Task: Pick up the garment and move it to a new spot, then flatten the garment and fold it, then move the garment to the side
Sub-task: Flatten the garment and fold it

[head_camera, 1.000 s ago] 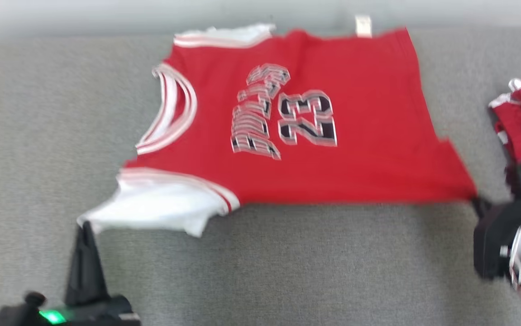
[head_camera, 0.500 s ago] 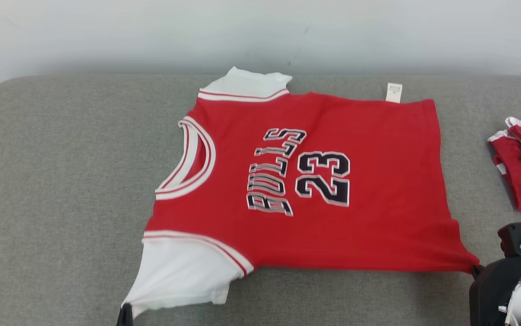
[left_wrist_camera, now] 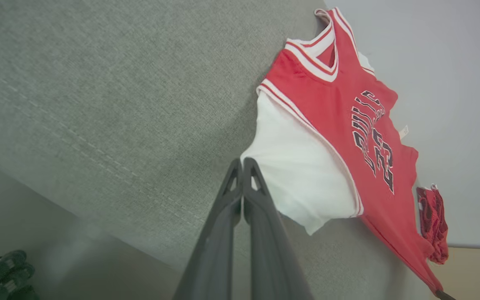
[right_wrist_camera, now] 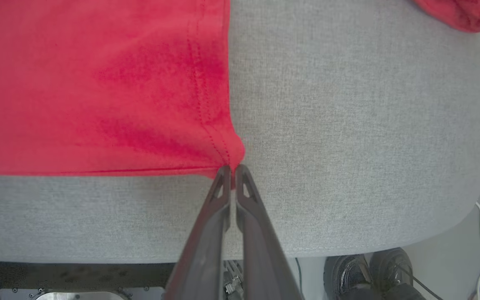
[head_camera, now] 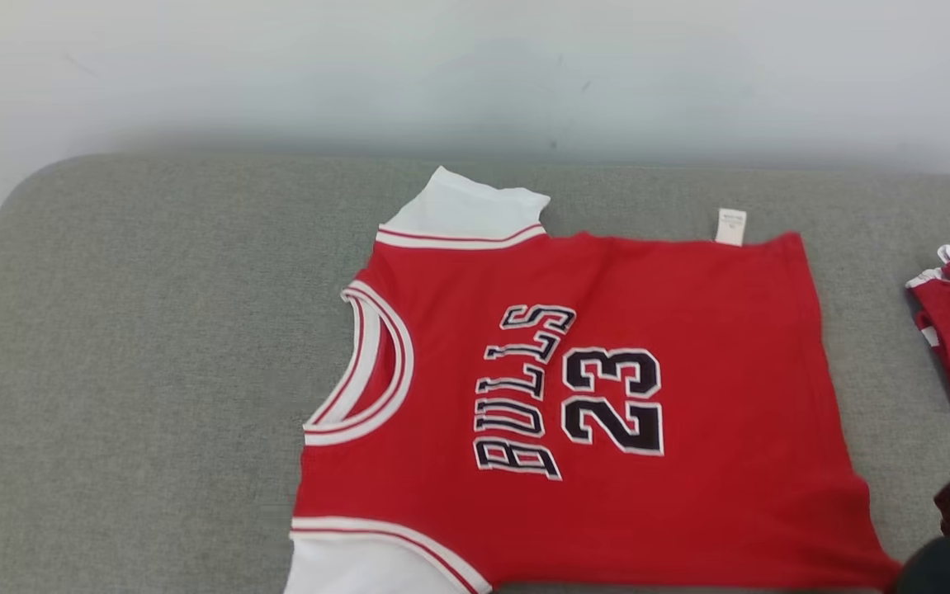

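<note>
Red jersey [head_camera: 689,330]: spread flat on grey cushion [head_camera: 153,371], unfolded.
Left gripper [left_wrist_camera: 242,164]: clenched on white sleeve [left_wrist_camera: 302,175].
Right gripper [right_wrist_camera: 232,170]: clenched on hem corner [right_wrist_camera: 227,154].
Remaining: fold, move aside.

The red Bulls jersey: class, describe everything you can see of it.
The red jersey looks like soft knit, with white sleeves, red-and-white striped trim, black BULLS 23 lettering and a small white label. It lies spread front-up on the grey cushion, neck towards the robot's left. The left gripper pinches its near sleeve; the right gripper pinches its near hem corner.
</note>
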Motion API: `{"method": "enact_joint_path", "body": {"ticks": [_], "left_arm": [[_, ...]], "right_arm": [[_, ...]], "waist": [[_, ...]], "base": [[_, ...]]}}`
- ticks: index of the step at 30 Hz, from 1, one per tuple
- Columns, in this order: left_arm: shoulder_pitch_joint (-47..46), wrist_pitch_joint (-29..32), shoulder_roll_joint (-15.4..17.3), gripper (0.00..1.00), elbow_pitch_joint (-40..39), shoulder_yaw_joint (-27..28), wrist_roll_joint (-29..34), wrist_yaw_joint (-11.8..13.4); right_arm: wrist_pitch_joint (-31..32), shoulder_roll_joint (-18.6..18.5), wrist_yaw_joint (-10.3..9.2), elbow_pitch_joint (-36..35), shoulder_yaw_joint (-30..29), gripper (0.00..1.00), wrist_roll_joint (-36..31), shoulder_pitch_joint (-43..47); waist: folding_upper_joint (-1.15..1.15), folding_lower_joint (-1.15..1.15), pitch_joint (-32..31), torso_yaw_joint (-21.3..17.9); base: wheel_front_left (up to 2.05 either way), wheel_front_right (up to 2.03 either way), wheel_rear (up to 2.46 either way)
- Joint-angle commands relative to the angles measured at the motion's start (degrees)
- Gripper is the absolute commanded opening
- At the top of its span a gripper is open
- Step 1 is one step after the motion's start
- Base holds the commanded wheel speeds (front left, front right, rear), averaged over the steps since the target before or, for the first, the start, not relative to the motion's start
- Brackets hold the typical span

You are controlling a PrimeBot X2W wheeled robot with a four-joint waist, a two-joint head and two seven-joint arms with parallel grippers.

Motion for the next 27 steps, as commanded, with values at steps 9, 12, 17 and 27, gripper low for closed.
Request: {"method": "enact_joint_path", "body": {"ticks": [9, 12, 17, 27], "left_arm": [[-3.5, 0.6, -0.3, 0.0, -4.0, -0.7, -3.6, -1.1], [-7.3, -0.5, -0.7, 0.0, -3.3, -0.9, -4.4, -2.2], [-15.5, -2.0, -1.1, 0.0, 0.4, -2.2, -4.0, -3.6], [-29.8, -7.3, -1.0, 0.0, 11.7, -3.3, 1.4, -4.0]], "right_arm": [[2.3, 1.5, -0.17, -4.4, -1.1, 0.0, 1.7, 3.7], [0.3, 2.0, -0.17, -3.8, -0.2, 0.0, 3.4, 2.2], [-2.9, 2.6, -0.17, -1.4, -0.1, 0.0, 6.6, -0.9], [-11.9, 2.8, -0.16, 4.4, -0.1, 0.0, 9.5, -9.9]], "waist": [[0.0, 0.0, -1.0, -0.9], [0.0, 0.0, -1.4, -1.5], [0.0, 0.0, -1.1, -1.9], [0.0, 0.0, 1.0, -3.7]], "base": [[0.0, 0.0, 0.0], [0.0, 0.0, 0.0], [0.0, 0.0, 0.0], [0.0, 0.0, 0.0]]}}
